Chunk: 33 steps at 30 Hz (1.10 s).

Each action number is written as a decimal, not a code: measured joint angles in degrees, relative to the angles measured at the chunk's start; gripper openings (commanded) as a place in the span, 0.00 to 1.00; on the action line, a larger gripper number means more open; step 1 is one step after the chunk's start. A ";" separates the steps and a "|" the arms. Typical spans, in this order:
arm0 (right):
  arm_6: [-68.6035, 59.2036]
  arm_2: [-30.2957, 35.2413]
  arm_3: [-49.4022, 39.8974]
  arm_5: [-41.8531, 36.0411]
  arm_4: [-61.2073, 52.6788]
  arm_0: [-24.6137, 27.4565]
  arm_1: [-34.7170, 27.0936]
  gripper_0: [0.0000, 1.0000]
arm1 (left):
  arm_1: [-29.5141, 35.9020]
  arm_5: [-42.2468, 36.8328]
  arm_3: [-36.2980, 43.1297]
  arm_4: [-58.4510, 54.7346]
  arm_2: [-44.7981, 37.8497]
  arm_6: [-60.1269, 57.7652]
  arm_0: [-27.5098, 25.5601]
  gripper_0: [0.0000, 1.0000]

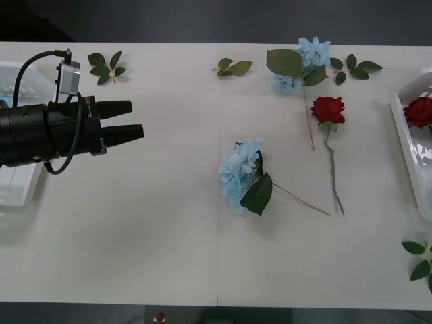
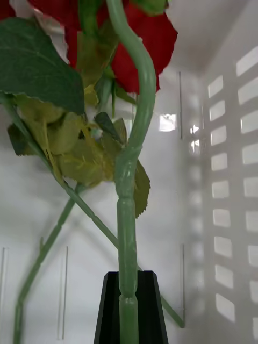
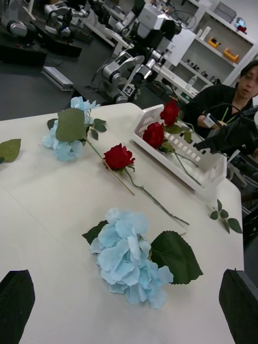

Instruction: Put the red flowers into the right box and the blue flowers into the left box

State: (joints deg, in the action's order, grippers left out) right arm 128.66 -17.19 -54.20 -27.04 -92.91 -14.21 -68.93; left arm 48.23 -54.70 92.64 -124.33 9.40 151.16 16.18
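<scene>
My right gripper (image 2: 128, 301) is closed on a rose stem (image 2: 127, 215), holding it inside the right box (image 1: 413, 145). My left gripper (image 1: 125, 121) hovers open over the desk (image 1: 169, 256), beside the left box (image 1: 17, 196). One rose (image 1: 328, 109) and two hydrangeas (image 1: 239, 174) lie mid-desk. Judgement: all are light; heads are soft and crushable, and stems are thin, stiff and liable to roll. Grasp the nearest hydrangea's stem (image 1: 300, 200) just past the leaf.
</scene>
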 measured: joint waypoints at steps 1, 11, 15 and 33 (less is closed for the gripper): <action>0.00 0.00 0.41 0.74 1.24 0.00 0.47 0.11 | -0.15 0.00 0.00 0.00 0.00 0.00 0.00 1.00; 0.00 0.00 1.12 -1.63 6.43 -2.04 1.56 0.73 | -1.03 0.00 0.00 0.00 0.00 0.00 0.00 1.00; 0.00 0.00 1.09 -4.74 4.32 -3.46 1.56 0.76 | -1.03 0.00 0.00 0.00 0.00 0.00 0.00 1.00; -21.12 -0.01 -27.20 -22.70 6.09 -5.68 -3.77 0.76 | -1.03 0.00 0.02 0.00 0.00 0.00 0.00 1.00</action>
State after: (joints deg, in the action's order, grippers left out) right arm 107.54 -17.20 -81.39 -49.74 -86.82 -19.89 -72.70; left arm 47.20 -54.70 92.67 -124.33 9.40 151.16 16.18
